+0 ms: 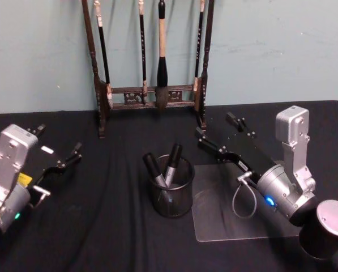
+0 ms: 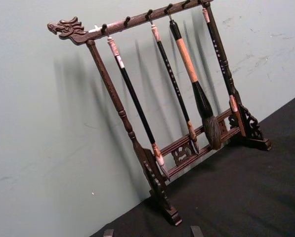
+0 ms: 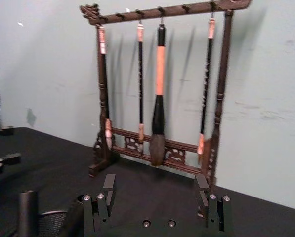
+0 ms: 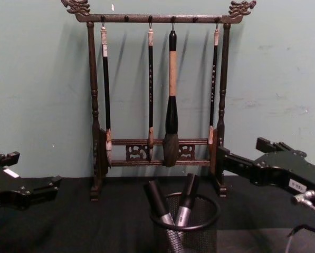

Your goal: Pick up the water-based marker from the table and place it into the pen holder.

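Observation:
The black wire-mesh pen holder (image 1: 170, 190) stands on the black table (image 1: 101, 226), just left of a grey mat (image 1: 225, 221). Two dark markers (image 1: 155, 168) (image 1: 172, 158) with grey barrels stand tilted inside it, caps up. The chest view shows both markers (image 4: 160, 205) (image 4: 186, 203) in the holder (image 4: 191, 226). My right gripper (image 1: 219, 130) hovers open and empty to the right of and behind the holder; its wrist view shows its fingers (image 3: 109, 185) spread, with the holder (image 3: 48, 222) low beside them. My left gripper (image 1: 56, 141) rests open and empty at the far left.
A tall dark wooden rack (image 1: 152, 96) hung with several calligraphy brushes stands at the back of the table against the pale green wall, behind the holder. The black cloth between the left arm and the holder is bare.

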Motion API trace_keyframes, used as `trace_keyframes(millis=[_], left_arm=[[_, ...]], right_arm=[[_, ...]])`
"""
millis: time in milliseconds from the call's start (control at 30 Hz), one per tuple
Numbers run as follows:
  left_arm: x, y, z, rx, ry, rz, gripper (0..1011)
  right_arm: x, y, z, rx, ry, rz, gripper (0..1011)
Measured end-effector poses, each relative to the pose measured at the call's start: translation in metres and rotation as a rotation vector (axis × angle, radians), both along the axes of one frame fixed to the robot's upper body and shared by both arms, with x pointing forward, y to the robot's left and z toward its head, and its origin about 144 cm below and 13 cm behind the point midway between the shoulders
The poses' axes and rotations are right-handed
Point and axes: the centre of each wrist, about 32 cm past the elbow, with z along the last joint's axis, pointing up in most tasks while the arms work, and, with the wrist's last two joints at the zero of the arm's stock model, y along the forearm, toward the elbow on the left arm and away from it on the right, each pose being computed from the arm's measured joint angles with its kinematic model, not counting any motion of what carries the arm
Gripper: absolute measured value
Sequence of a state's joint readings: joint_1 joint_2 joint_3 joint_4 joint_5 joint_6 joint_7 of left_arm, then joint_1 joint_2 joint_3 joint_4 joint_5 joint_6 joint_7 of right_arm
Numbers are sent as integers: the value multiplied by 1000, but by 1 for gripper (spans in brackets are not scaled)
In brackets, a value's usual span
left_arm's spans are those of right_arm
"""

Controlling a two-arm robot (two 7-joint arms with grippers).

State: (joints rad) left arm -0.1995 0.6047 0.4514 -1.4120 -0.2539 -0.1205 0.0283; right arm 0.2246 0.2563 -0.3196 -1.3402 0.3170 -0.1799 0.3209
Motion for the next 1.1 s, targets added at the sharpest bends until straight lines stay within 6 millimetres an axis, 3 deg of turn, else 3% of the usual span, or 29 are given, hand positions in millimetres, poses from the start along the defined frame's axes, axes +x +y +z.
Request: trace_keyframes(millis=[1100], left_arm=[[0,0,0,0,0,0,1009]], right_arm=[[-1,-4,-33,-15,98,-79,1002]])
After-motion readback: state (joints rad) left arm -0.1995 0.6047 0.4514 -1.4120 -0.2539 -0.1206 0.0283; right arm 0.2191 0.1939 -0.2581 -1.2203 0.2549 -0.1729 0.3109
